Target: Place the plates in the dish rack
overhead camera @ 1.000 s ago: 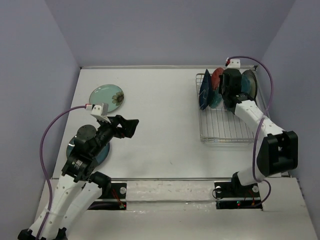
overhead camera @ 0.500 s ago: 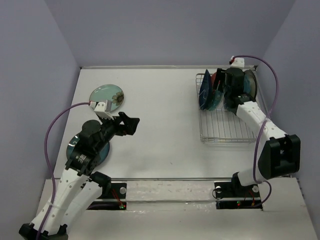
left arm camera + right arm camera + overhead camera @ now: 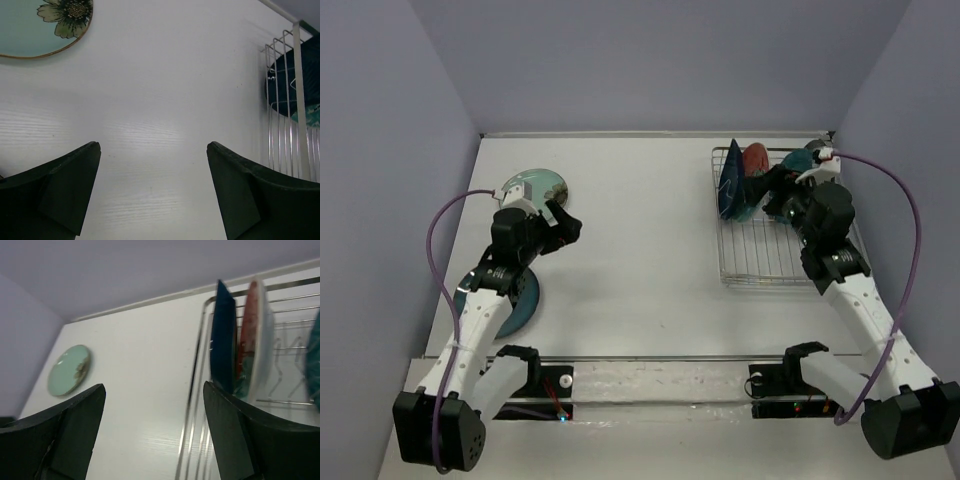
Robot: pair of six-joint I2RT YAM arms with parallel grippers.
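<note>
The left gripper (image 3: 563, 224) hangs just beside the near rim of the mint plate (image 3: 532, 183), partly covering it from above. Its wrist view shows the jaws wide apart, with only bare table (image 3: 640, 250) between them. There the mint plate is cut off at the top left corner (only part of the flower shows).

The blue-teal plate (image 3: 523, 300) lies flat near the table's left edge, mostly hidden under the left arm.

The rack (image 3: 770, 262) sits at the far right. The navy plate (image 3: 727, 185) stands on edge at its left end, with the red plate (image 3: 756, 158) just beside it. A teal plate (image 3: 748, 204) shows low by them, but which slot it is in is hard to tell.

The right gripper (image 3: 776, 195) is over the rack, its fingers spread and holding nothing (its own camera sees open space between them). The wrist only partly hides what stands further right in the rack. In its view a blurred teal sliver is cut off at the right edge.
</note>
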